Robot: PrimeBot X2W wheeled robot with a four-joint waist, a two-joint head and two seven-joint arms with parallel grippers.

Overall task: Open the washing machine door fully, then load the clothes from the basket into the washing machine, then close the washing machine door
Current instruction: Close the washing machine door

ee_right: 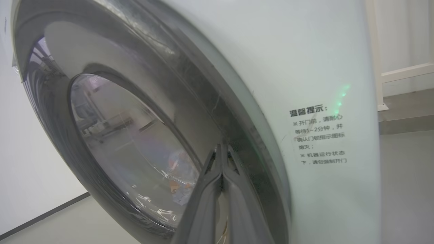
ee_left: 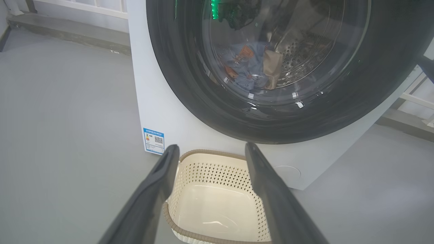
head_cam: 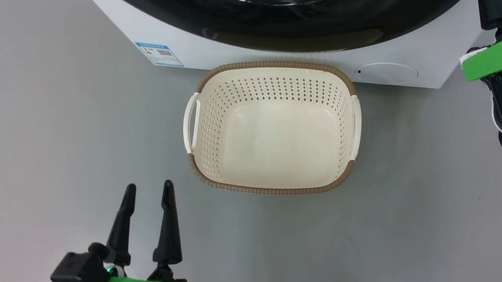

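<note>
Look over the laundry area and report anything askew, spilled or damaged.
Nothing stands out. The basket sits upright and empty on the floor by the washing machine; the clothes lie inside the drum behind the washing machine door, which looks closed and undamaged.

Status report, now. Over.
Left gripper open, near the basket. Right gripper shut, tips at the washing machine door rim. Basket empty; clothes in drum, door looks closed. No obstruction seen.

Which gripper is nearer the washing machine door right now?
Right. The right gripper, fingers shut, is at the black rim of the washing machine door; the left gripper, open, hangs over the floor, short of the basket.
</note>
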